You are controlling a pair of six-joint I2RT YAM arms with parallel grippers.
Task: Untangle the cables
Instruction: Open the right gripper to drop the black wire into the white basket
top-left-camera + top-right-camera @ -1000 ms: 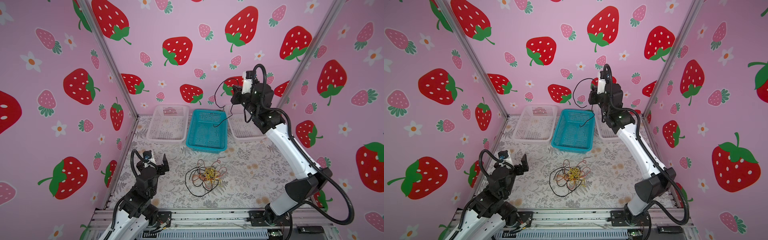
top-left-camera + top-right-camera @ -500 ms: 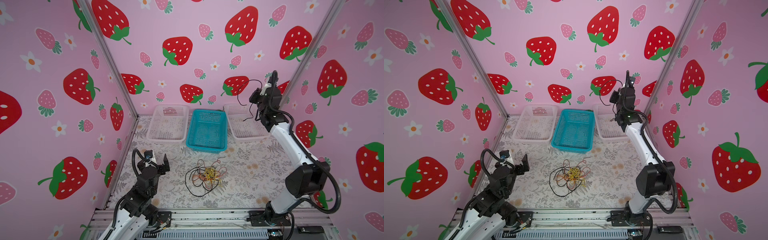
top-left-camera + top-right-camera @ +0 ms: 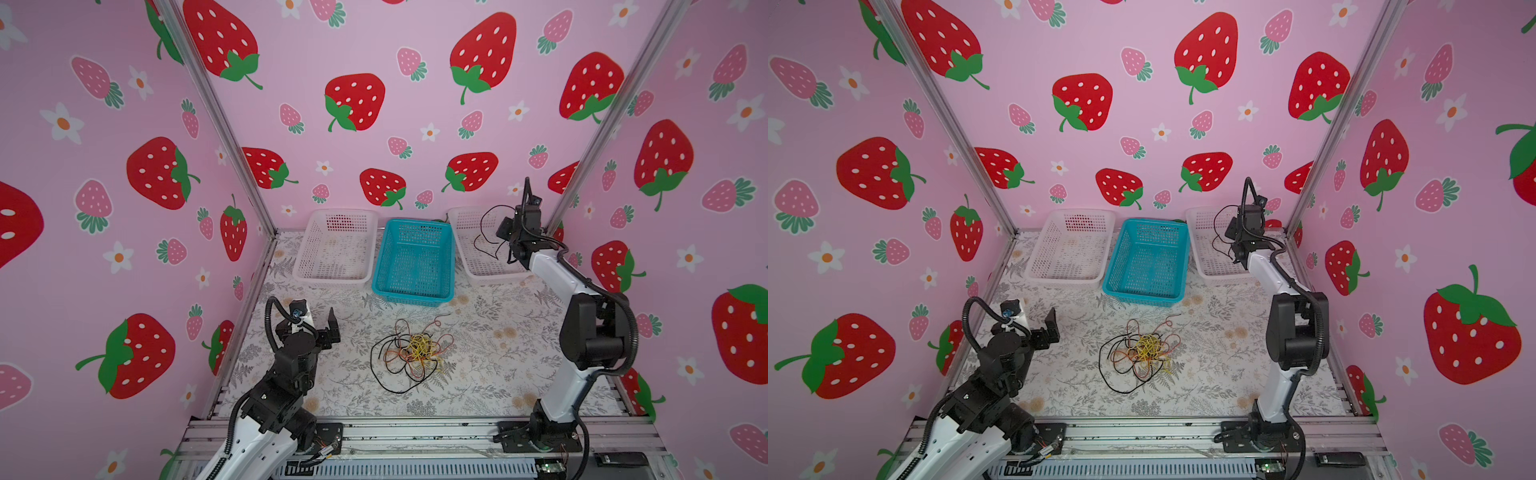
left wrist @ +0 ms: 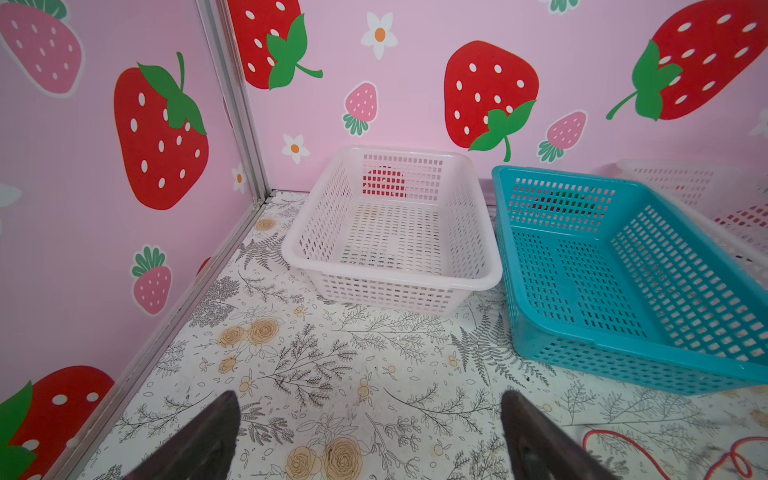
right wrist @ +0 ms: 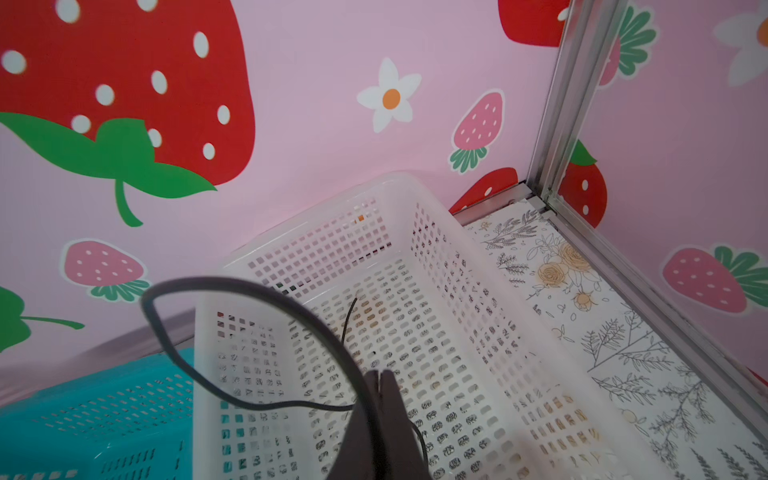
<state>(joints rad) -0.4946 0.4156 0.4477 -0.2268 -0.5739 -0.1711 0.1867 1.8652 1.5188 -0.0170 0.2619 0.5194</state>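
Black cable [image 5: 216,282] inside right pincer [image 5: 379,376]

Left hand [image 4: 368,440]: only two dark fingertips show at the frame's edge; everything behind them is cut off.
Right hand [image 5: 379,376]: out of focus, fingers pressed together, their lower part cut off by the edge.
Black cable [image 5: 216,282]: the near loop is blurred, and the stretch at the fingers is hidden behind them.
Red cable [image 4: 606,432]: only a curl shows; the rest runs out of frame.
Tangle of cables [image 3: 417,349]: too small to tell which strand lies over which.
Right white basket [image 4: 673,183]: blurred and cut off by the edge.
Blue basket [image 5: 104,399]: one blurred corner only.
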